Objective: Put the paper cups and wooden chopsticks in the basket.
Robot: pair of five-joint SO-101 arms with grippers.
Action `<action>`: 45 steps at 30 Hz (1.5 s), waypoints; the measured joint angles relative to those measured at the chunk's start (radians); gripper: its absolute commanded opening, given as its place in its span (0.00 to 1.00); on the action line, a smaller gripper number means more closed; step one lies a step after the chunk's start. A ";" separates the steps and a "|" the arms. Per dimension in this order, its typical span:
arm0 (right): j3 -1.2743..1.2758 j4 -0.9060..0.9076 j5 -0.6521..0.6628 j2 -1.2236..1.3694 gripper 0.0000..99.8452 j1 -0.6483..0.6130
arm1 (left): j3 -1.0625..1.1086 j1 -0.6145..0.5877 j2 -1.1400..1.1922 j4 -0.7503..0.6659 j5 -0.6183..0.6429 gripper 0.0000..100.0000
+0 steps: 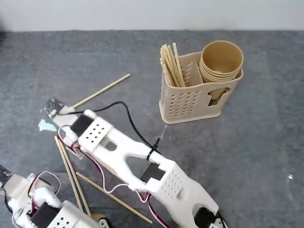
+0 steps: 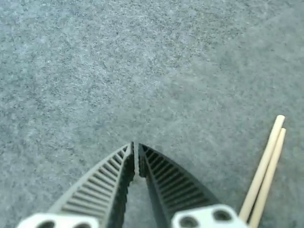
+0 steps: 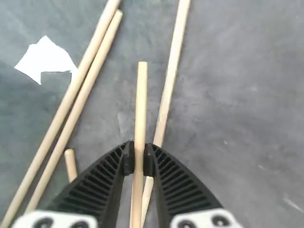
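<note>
A beige perforated basket (image 1: 190, 102) stands at the back right. It holds a stack of paper cups (image 1: 221, 61) and a bundle of wooden chopsticks (image 1: 171, 64). My right gripper (image 3: 137, 147) is shut on one chopstick (image 3: 141, 95) close to the carpet, and its arm (image 1: 123, 147) stretches across to the left. Beside it lie a pair of chopsticks (image 3: 80, 90) and a single one (image 3: 171, 71). My left gripper (image 2: 135, 147) is shut on nothing at the near left corner (image 1: 4, 172), with the pair's ends (image 2: 278, 128) to its side.
A white paper scrap (image 3: 45, 59) lies next to the pair (image 1: 71, 175). One loose chopstick (image 1: 102, 90) lies farther back on the left, another (image 1: 114, 198) near the front under the right arm. Grey carpet (image 1: 256, 156) covers the table.
</note>
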 measured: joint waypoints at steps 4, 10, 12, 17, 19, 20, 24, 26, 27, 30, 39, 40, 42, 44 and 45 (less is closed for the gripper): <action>-0.176 0.132 0.005 0.000 0.01 0.023 | 0.000 0.000 0.000 0.000 0.000 0.01; -0.480 0.325 0.041 0.000 0.01 0.066 | 0.000 0.000 0.000 0.000 0.000 0.01; -0.566 0.341 0.041 -0.002 0.01 0.084 | 0.000 0.000 0.000 0.000 0.000 0.01; -0.692 0.342 0.081 -0.002 0.01 0.150 | 0.000 0.000 0.000 0.000 0.000 0.01; -0.698 0.342 0.087 -0.005 0.01 0.161 | 0.000 0.000 0.000 0.000 0.000 0.01; -0.697 0.342 0.087 -0.012 0.01 0.163 | 0.000 0.000 0.000 0.000 0.000 0.01; -0.600 0.342 0.094 -0.135 0.01 0.164 | 0.000 0.000 0.000 0.000 0.000 0.01; -0.520 0.342 0.095 -0.222 0.01 0.164 | 0.000 0.000 0.000 0.000 0.000 0.01; -0.477 0.342 0.097 -0.269 0.01 0.169 | 0.000 0.000 0.000 0.000 0.000 0.01; -0.371 0.342 0.097 -0.399 0.01 0.203 | 0.000 0.000 0.000 0.000 0.000 0.01; -0.322 0.331 0.164 -0.635 0.01 0.417 | 0.000 0.000 0.000 0.000 0.000 0.01; -0.322 0.313 0.170 -0.649 0.01 0.442 | 0.000 0.000 0.000 0.000 0.000 0.01; -0.322 0.267 0.176 -0.680 0.01 0.488 | 0.000 0.000 0.000 0.000 0.000 0.01; -0.322 0.203 0.178 -0.706 0.01 0.537 | 0.000 0.000 0.000 0.000 0.000 0.01; -0.322 0.166 0.178 -0.715 0.01 0.562 | 0.000 0.000 0.000 0.000 0.000 0.01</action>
